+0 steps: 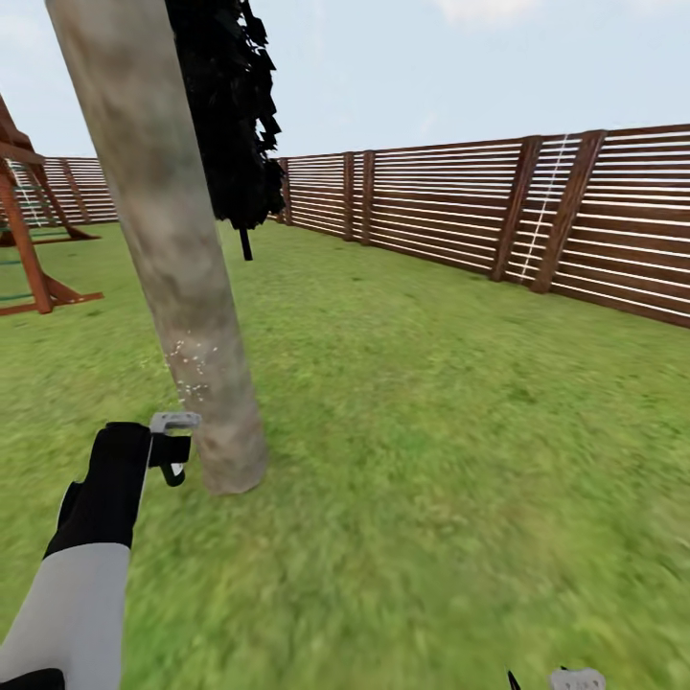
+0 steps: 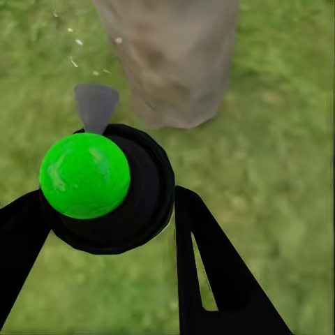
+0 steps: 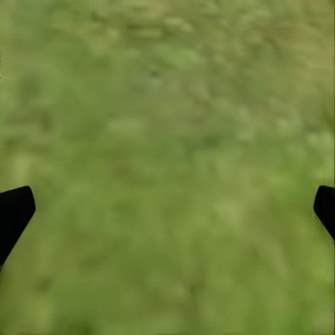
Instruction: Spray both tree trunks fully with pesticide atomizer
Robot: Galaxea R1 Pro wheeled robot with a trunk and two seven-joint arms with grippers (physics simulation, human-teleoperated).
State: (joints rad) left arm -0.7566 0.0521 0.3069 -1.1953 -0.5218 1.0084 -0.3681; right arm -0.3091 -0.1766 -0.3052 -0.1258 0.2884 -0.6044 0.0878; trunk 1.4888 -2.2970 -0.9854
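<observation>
Blurry green lawn fills the frame's lower half, edged by a slatted wooden fence across the upper right. At lower left, the left pincer grips the pesticide atomizer beside the tree trunk. The right pincer hangs spread wide over grass.

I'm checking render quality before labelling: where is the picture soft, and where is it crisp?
Head view: the fence slats and tree trunk are crisp; the grass nearest the camera smears. Left wrist view: the pesticide atomizer is sharp, the grass behind soft. Right wrist view: grass blurred throughout.
</observation>
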